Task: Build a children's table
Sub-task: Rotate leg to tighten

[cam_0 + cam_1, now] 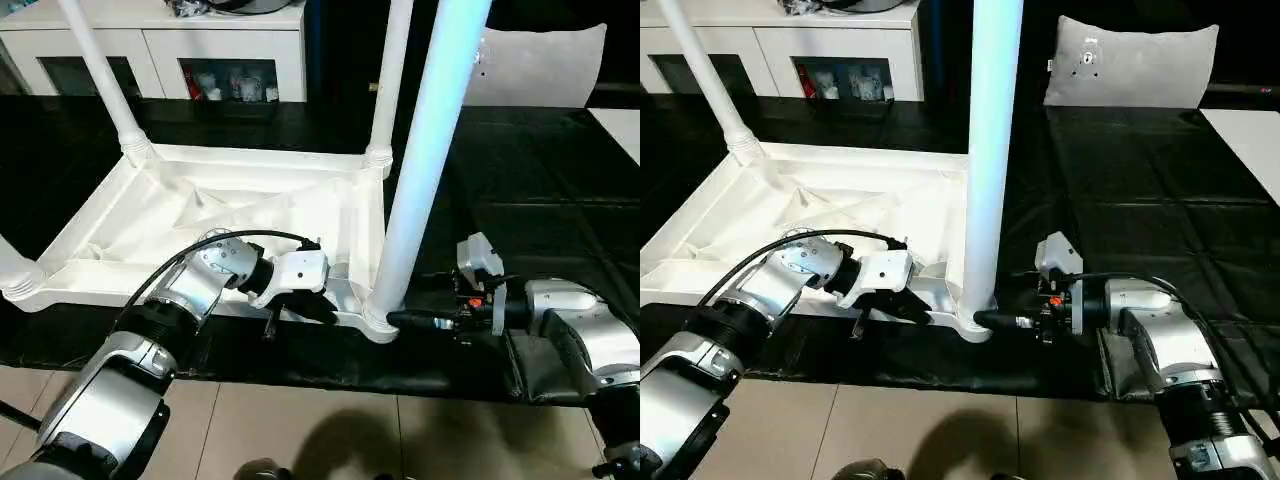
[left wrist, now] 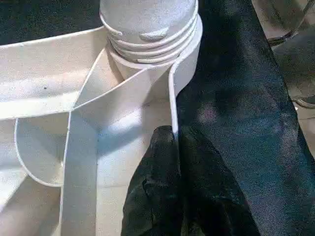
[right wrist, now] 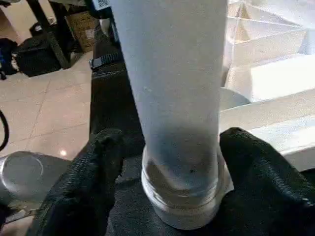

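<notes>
Table top [image 1: 200, 215] lies underside-up on black mat [image 1: 520, 190]; left gripper [image 2: 174, 135] pinches its near rim shut, right gripper [image 3: 170, 157] straddles the near-corner leg [image 1: 425, 150], fingers spread.

— Can any text, label, brand or number be read here?
— None can be read; no lettering is made out on any surface that is seen.

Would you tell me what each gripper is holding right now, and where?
Left gripper pinches the tabletop's rim wall beside the near corner socket. Right gripper straddles the leg's base; contact unclear.
</notes>
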Robot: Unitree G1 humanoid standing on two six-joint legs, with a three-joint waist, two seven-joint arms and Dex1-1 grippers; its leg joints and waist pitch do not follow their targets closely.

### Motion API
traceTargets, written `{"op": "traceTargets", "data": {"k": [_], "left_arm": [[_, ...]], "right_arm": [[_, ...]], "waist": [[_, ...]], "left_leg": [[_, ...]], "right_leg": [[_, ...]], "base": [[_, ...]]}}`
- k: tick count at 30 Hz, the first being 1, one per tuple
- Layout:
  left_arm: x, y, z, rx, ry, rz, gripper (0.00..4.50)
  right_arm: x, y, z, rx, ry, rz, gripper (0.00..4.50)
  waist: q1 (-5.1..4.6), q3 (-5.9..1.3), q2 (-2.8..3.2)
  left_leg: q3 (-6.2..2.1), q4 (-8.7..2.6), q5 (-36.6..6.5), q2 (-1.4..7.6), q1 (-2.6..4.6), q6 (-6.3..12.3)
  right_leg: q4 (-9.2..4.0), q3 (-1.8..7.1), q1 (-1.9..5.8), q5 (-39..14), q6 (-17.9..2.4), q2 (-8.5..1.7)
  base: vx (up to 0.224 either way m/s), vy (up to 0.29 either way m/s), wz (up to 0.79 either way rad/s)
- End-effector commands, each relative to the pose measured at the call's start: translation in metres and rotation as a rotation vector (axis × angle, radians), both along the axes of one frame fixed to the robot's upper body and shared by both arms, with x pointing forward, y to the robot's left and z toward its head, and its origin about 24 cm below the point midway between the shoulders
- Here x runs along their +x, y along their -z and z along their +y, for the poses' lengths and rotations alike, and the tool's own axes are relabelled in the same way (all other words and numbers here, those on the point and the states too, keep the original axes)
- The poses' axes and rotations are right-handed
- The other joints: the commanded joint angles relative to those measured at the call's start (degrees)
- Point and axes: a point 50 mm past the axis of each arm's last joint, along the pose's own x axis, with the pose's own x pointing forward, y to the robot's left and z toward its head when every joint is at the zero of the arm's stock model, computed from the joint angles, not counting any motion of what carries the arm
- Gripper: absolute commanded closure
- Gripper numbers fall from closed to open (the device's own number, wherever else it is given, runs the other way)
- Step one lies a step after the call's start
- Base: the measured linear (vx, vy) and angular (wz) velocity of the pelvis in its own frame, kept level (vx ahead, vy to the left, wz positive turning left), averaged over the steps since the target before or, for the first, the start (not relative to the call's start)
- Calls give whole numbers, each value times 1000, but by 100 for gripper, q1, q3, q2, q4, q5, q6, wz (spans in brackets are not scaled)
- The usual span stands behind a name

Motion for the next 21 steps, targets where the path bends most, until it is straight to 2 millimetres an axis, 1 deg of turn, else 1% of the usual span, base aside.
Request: {"op": "traceTargets", "data": {"k": [1, 2, 4, 5, 6, 7, 8, 11, 12, 13, 14, 15, 16, 17, 18, 19, 20, 21], "left_arm": [[-4, 0, -3, 36, 72, -2, 450], [-4, 0, -3, 36, 74, -2, 450], [-5, 0, -3, 37, 75, -2, 450], [-5, 0, -3, 37, 75, -2, 450], [-5, 0, -3, 37, 75, -3, 450], [-5, 0, -3, 37, 73, -3, 450], [-5, 0, -3, 37, 72, -3, 450], [-4, 0, -2, 35, 62, 3, 450], [-4, 0, -2, 28, 52, 9, 450], [-4, 0, -2, 27, 52, 9, 450], [-3, 1, -3, 12, 27, 20, 450], [-3, 1, -4, 5, 16, 24, 450], [-1, 1, -6, -14, -32, 34, 450], [0, 1, -7, -18, -50, 38, 450], [1, 1, -7, -20, -56, 38, 450], [6, 1, -13, -53, -146, 36, 450], [8, 1, -16, -66, -177, 34, 450], [9, 0, -20, -86, -208, 35, 450]], "right_arm": [[1, -8, 6, 11, -45, -22, 144], [1, -7, 7, 10, -45, -22, 155], [2, -7, 8, 10, -43, -22, 179], [3, -7, 8, 11, -40, -23, 185], [3, -7, 9, 13, -38, -24, 190], [3, -7, 9, 16, -39, -23, 212], [3, -7, 9, 18, -39, -21, 223], [0, -6, 10, 30, -53, -3, 234], [-2, -6, 11, 32, -59, 4, 250], [-2, -6, 11, 33, -59, 4, 250], [-5, -5, 11, 36, -66, 13, 255], [-6, -5, 11, 38, -66, 16, 256], [-7, -4, 13, 54, -55, 22, 256], [-8, -4, 13, 60, -50, 24, 257], [-8, -4, 14, 62, -48, 24, 257], [-9, -4, 19, 95, 6, 32, 257], [-8, -3, 21, 105, 33, 38, 257], [-6, -2, 25, 107, 84, 34, 257]], "waist": [[-26, -455, -122], [-28, -451, -123], [-26, -445, -117], [-27, -447, -116], [-30, -445, -113], [-29, -442, -105], [-30, -444, -112], [-26, -444, -103], [-26, -444, -108], [-27, -441, -111], [-19, -439, -82], [-21, -438, -92], [-20, -435, -99], [-13, -434, -91], [-4, -429, -97], [-13, -405, -96], [-16, -393, -84], [-28, -378, -90]], "left_leg": [[-186, -371, -520, 477, 84, 610], [-180, -371, -541, 462, 76, 598], [-181, -375, -579, 461, 84, 574], [-183, -377, -597, 465, 90, 562], [-187, -380, -601, 471, 88, 556], [-185, -378, -613, 469, 93, 557], [-183, -378, -617, 468, 94, 554], [-191, -380, -605, 471, 89, 558], [-189, -379, -601, 469, 88, 561], [-187, -380, -599, 466, 84, 564], [-188, -379, -597, 466, 86, 561], [-186, -382, -590, 472, 89, 563], [-189, -385, -604, 479, 95, 565], [-185, -383, -610, 480, 104, 558], [-190, -385, -632, 479, 104, 546], [-188, -397, -708, 484, 117, 520], [-196, -402, -798, 491, 146, 462], [-196, -410, -883, 482, 149, 438]], "right_leg": [[-423, 417, 334, -2060, -220, -674], [-430, 414, 340, -2124, -197, -676], [-452, 408, 334, -2225, -153, -672], [-455, 407, 331, -2247, -137, -672], [-452, 408, 332, -2241, -139, -674], [-458, 408, 324, -2241, -139, -672], [-459, 407, 327, -2232, -138, -671], [-448, 408, 331, -2183, -141, -669], [-448, 409, 332, -2168, -143, -670], [-450, 410, 334, -2173, -137, -669], [-447, 409, 332, -2174, -147, -673], [-455, 412, 333, -2157, -143, -664], [-456, 412, 329, -2155, -154, -664], [-460, 411, 325, -2164, -166, -667], [-466, 409, 325, -2213, -166, -672], [-496, 407, 313, -2323, -148, -667], [-521, 398, 299, -2445, -160, -673], [-546, 384, 300, -2562, -140, -672]], "base": [[0, 0, 0], [0, 0, 0], [0, 0, 0], [0, 0, 0], [0, 0, 0], [0, 0, 0], [0, 0, 0], [0, 0, 0], [0, 0, 0], [0, 0, 0], [0, 0, 0], [0, 0, 0], [0, 0, 0], [0, 0, 0], [0, 0, 0], [0, 0, 0], [0, 0, 0], [0, 0, 0]]}}
